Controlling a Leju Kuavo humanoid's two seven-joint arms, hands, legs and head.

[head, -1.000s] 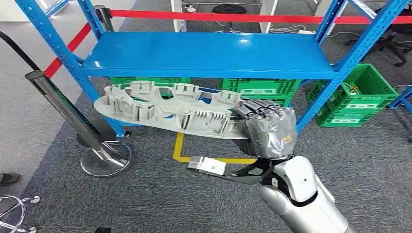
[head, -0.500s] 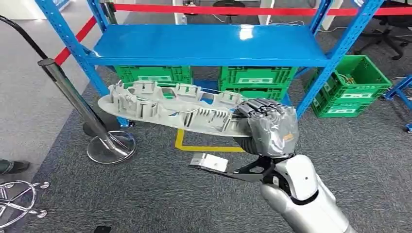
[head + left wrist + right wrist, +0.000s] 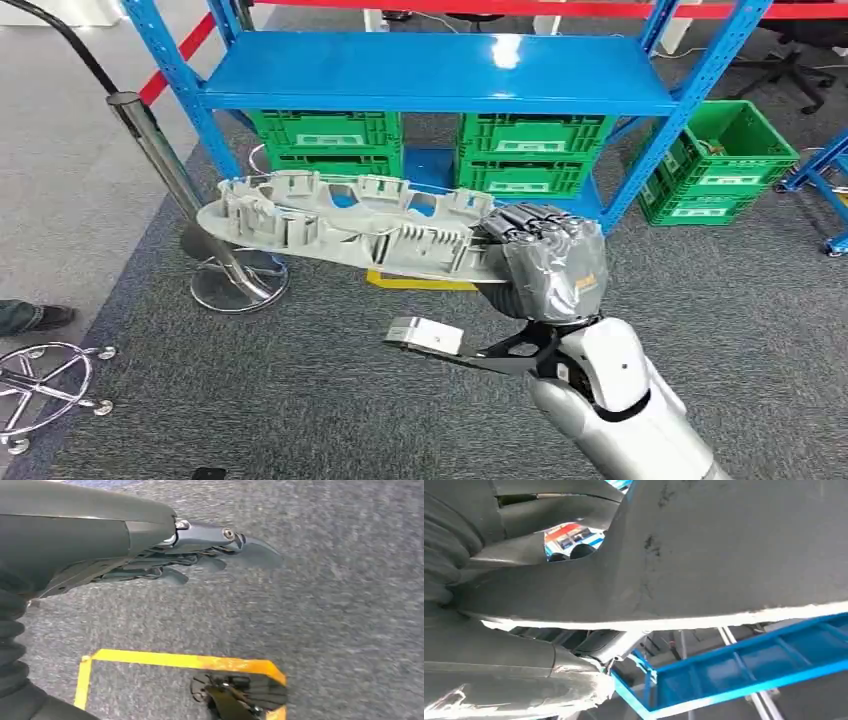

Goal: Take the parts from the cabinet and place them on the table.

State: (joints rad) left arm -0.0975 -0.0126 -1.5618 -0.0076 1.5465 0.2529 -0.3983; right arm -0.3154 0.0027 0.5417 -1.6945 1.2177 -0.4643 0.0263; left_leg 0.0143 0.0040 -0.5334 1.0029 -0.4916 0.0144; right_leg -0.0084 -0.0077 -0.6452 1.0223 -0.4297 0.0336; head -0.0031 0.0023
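A long grey ribbed plastic part (image 3: 340, 225) — lying roughly level, held at one end, in front of the blue cabinet (image 3: 440, 72).

Head view looks down on the blue rack (image 3: 430, 70); left wrist camera faces carpet (image 3: 350, 630); right wrist camera sits close under the grey part (image 3: 724, 545), sharing that rack.

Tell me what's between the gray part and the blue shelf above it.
In the head view, green crates show between the gray part, gripped by the right robot hand, and the blue shelf.
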